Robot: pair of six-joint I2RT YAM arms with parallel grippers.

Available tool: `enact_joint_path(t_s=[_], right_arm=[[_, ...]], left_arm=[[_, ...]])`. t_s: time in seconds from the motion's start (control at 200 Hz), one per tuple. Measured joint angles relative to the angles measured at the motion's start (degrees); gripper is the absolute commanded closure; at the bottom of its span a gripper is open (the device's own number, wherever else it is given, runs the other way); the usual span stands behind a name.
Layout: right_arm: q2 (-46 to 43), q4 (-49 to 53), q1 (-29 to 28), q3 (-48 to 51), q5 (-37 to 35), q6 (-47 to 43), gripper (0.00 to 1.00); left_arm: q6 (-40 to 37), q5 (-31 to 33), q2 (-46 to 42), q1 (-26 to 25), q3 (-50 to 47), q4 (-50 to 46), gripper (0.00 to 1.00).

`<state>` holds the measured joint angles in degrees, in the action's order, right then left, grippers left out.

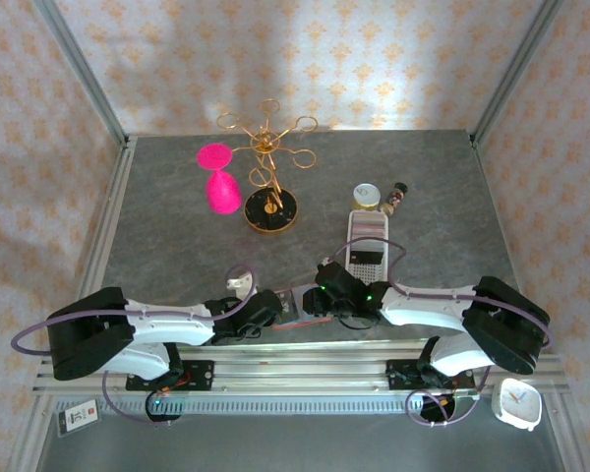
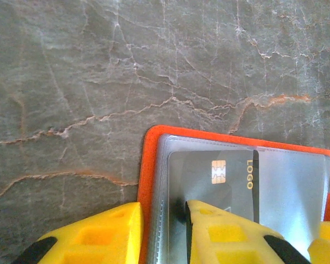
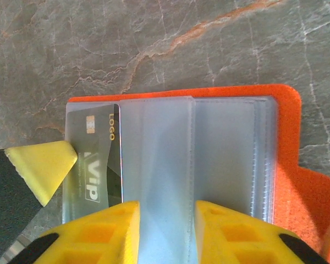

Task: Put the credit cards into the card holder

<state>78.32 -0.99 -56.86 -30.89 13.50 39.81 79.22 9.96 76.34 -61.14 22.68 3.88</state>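
Working over a grey table (image 1: 177, 197), near its front edge; flanking the open card holder (image 3: 286, 143) from both sides. Right gripper (image 3: 166, 209) set narrow astride a clear pocket; left gripper (image 2: 164, 212) set narrow astride the orange side edge; cannot tell whether either truly pinches. Seating one credit card (image 3: 93, 159), seemingly mostly inside the end pocket, with a left fingertip (image 3: 44, 165) touching its outer edge. Best to steady the sleeve; push flat along the pocket, slowly; avoid buckling the plastic or sliding the holder.
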Motion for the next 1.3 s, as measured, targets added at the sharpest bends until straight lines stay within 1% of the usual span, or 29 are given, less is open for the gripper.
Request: enact_joint_path(t_s=[0.355,0.475,0.556,0.696,1.111,1.301], right_arm=[[-2.0,0.1,0.0,0.0,0.0,0.0,0.84],[-2.0,0.0,0.0,0.0,0.3,0.0,0.85],[-2.0,0.1,0.0,0.0,0.5,0.2,0.93],[-2.0,0.1,0.0,0.0,0.2,-0.1,1.0],[-5.5,2.5,0.0,0.0,-2.2,0.0,1.0],[-5.5,2.1,0.0,0.0,-1.4,0.0,1.0]], left_arm=[[-0.2,0.2,1.5,0.0,1.0,-0.2,0.75],[-0.2,0.2,2.1,0.0,1.4,-0.3,0.75],[-0.2,0.2,2.2,0.0,1.7,-0.4,0.75],[-0.2,0.2,2.4,0.0,2.0,-0.4,0.75],[-0.2,0.0,2.1,0.0,2.0,-0.4,0.75],[-0.2,-0.5,1.3,0.0,1.5,-0.1,0.67]])
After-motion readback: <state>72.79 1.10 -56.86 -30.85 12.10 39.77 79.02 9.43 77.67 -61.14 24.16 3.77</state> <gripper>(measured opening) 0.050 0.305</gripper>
